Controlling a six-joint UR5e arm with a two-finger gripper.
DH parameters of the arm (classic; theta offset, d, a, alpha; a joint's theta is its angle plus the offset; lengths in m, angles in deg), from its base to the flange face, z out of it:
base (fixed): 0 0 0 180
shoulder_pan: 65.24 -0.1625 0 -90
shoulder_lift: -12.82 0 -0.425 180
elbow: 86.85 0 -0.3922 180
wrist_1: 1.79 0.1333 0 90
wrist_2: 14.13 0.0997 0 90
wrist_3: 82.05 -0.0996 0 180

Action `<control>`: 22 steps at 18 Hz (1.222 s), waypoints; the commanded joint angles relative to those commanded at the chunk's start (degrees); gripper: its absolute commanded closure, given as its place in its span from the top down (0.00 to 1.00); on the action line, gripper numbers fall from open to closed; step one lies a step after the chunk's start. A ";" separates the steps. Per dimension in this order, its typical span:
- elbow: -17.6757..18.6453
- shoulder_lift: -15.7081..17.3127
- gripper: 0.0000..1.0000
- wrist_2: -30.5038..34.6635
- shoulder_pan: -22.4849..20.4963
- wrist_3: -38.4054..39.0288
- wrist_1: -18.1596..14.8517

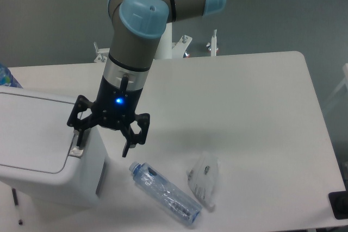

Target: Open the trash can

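Note:
The trash can (38,150) is a large white boxy bin at the left edge of the table, its flat lid down. A grey push tab (76,149) sits on its right rim. My gripper (102,146) hangs open over that rim, pointing down. Its left finger (79,138) touches or nearly touches the tab, and its right finger (128,146) hangs in the air beside the bin's right wall. Nothing is held between the fingers.
A clear plastic bottle (165,193) lies on the white table (244,107) just right of the bin. A crumpled clear plastic piece (204,179) lies beside it. A blue-capped bottle (6,77) peeks in at the far left. A black object (339,205) sits at the table's front right corner.

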 joint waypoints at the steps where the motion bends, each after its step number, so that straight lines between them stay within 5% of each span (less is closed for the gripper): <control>1: 0.00 0.00 1.00 0.00 0.00 0.00 0.00; 22: -0.61 0.17 1.00 0.00 -1.31 -0.09 0.00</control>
